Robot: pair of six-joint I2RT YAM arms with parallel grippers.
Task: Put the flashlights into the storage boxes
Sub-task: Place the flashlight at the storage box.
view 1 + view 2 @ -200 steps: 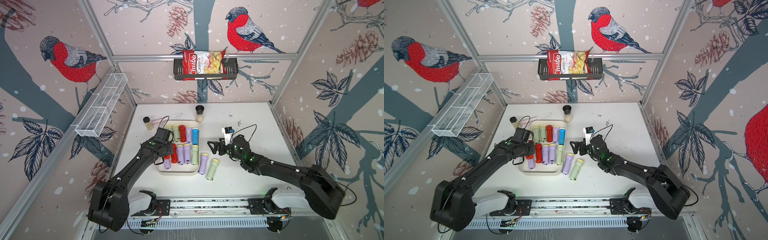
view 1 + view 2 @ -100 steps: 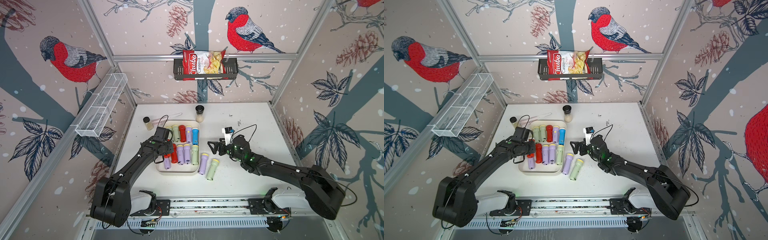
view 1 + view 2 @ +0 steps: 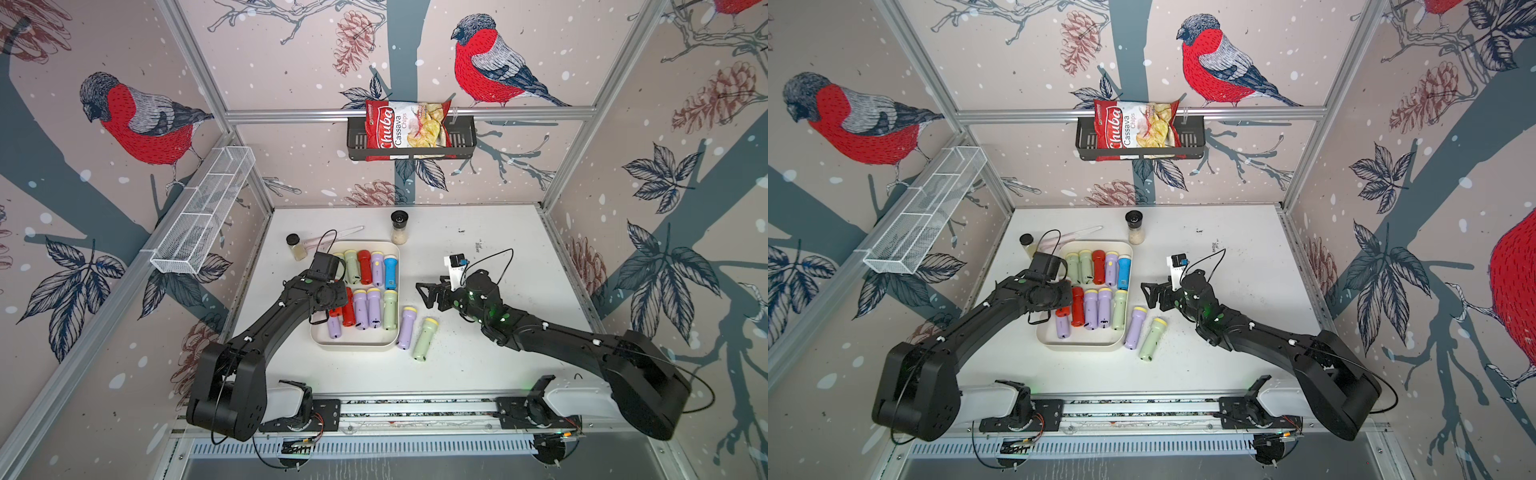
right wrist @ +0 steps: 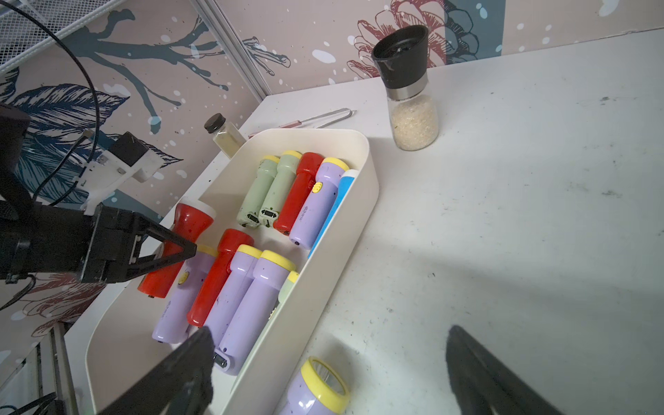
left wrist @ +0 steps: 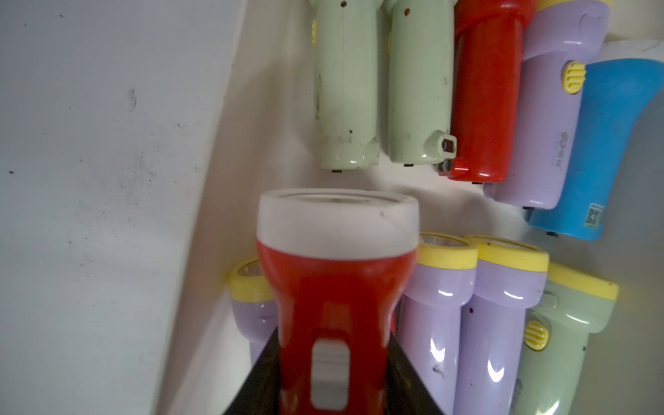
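Observation:
The cream-white storage box (image 3: 353, 347) (image 3: 1080, 345) lies left of the table's middle, with several lilac, green, red and blue flashlights in two rows inside. My left gripper (image 3: 332, 308) (image 5: 334, 334) is shut on a red flashlight (image 5: 334, 284) (image 4: 184, 230) with a white head, held over the near row at the box's left side. A lilac flashlight (image 3: 406, 329) (image 4: 316, 391) and a pale green flashlight (image 3: 424, 340) lie on the table just right of the box. Beyond them, my right gripper (image 3: 424, 293) (image 4: 330, 345) stands open and empty above the table.
A glass grinder (image 3: 399, 226) with a black cap stands behind the box, and a small jar (image 3: 296, 246) behind its left corner. A white wire mesh basket (image 3: 203, 212) hangs on the left wall. The black basket (image 3: 409, 145) with a chips bag hangs on the back wall.
My left arm has shifted slightly while holding the red flashlight over the box. The right arm has not moved.

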